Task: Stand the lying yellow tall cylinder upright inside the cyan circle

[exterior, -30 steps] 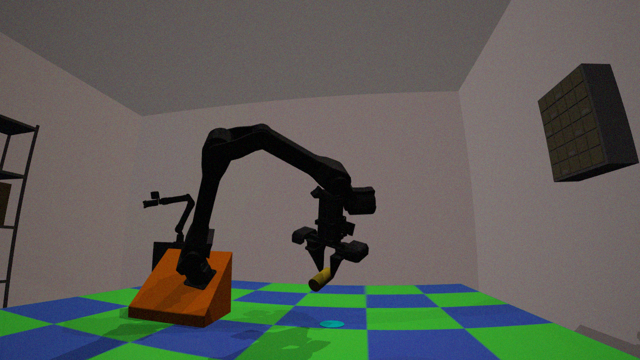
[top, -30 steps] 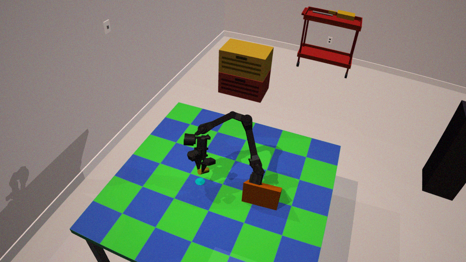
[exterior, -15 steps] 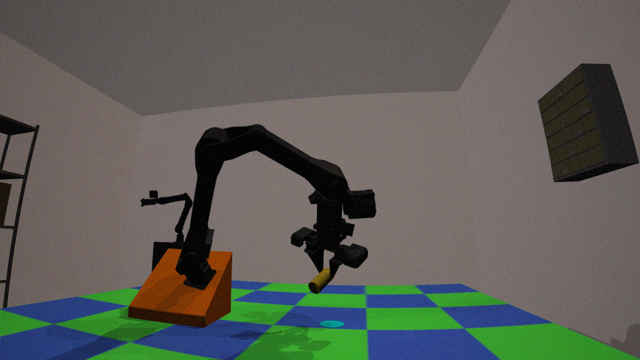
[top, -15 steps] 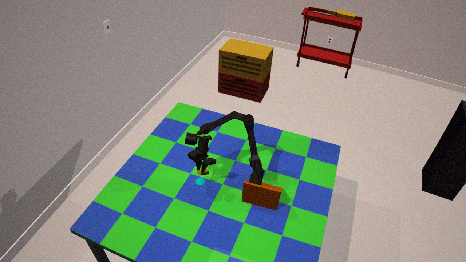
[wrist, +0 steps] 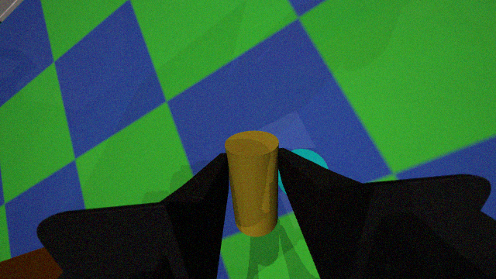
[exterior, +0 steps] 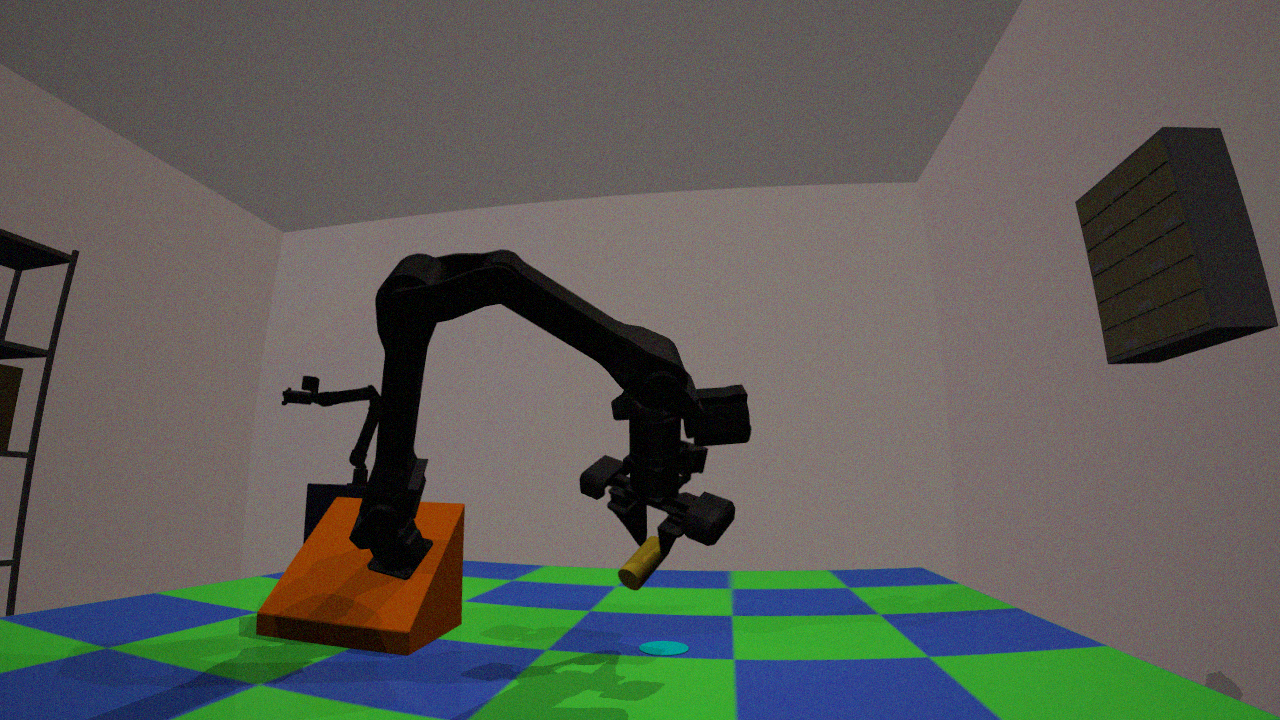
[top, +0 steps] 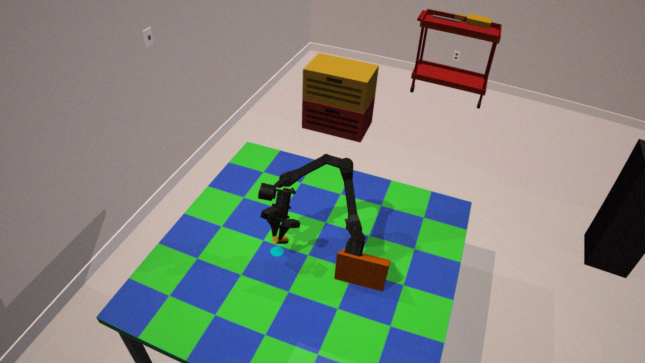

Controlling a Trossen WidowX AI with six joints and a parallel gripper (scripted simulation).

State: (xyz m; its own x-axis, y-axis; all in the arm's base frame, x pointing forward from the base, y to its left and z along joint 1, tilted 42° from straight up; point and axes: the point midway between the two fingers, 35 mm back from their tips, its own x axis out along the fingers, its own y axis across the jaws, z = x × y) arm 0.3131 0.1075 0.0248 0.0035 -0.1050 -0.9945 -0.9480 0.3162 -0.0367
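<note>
The yellow cylinder is held between the fingertips of my gripper, which is shut on it. In the exterior view the cylinder is tilted, its lower end toward the left, and hangs above the table. The cyan circle lies flat on a blue square, below the cylinder in the exterior view. In the wrist view the circle shows to the right of the cylinder, partly hidden behind the right finger.
The arm stands on an orange wedge base on the blue and green checkered table. Stacked yellow and red crates and a red cart stand on the floor beyond the table.
</note>
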